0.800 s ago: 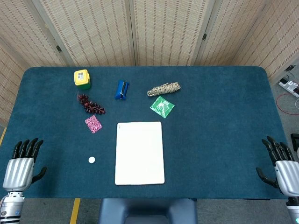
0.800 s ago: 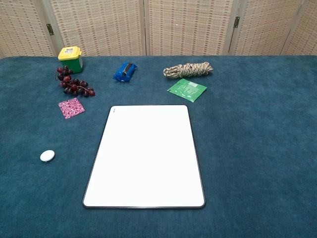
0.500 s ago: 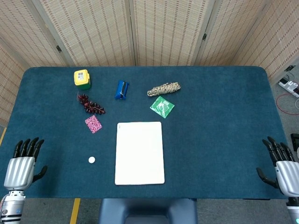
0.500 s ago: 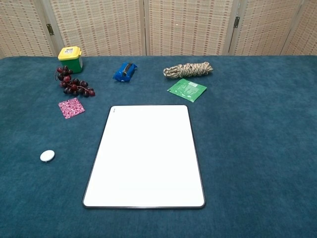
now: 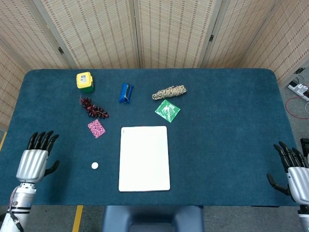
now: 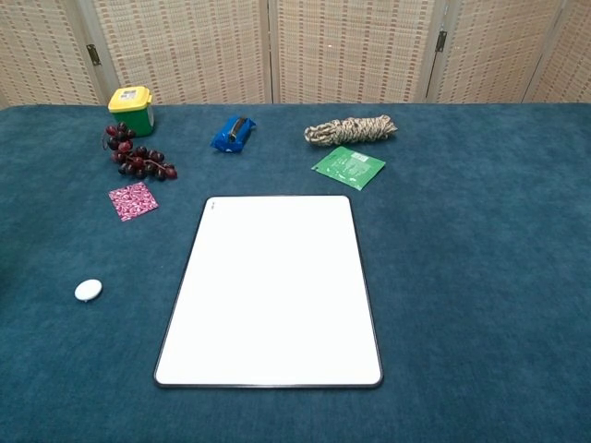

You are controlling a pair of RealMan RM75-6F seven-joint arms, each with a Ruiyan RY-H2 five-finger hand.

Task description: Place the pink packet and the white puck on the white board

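The white board (image 5: 144,158) (image 6: 271,288) lies flat in the middle of the blue table. The pink packet (image 5: 96,128) (image 6: 133,200) sits left of the board's far corner. The small white puck (image 5: 94,166) (image 6: 88,290) rests on the cloth left of the board. My left hand (image 5: 36,158) hovers at the table's near left, fingers apart and empty, well left of the puck. My right hand (image 5: 293,169) stays at the near right edge, fingers spread, holding nothing. Neither hand shows in the chest view.
Along the far side lie a yellow-lidded green tub (image 5: 84,81), a bunch of dark grapes (image 5: 93,108), a blue object (image 5: 126,93), a coil of rope (image 5: 169,92) and a green packet (image 5: 167,110). A folding screen stands behind the table.
My left hand has moved forward and a little right over the table's near left edge. The right hand has barely shifted. No object has moved.
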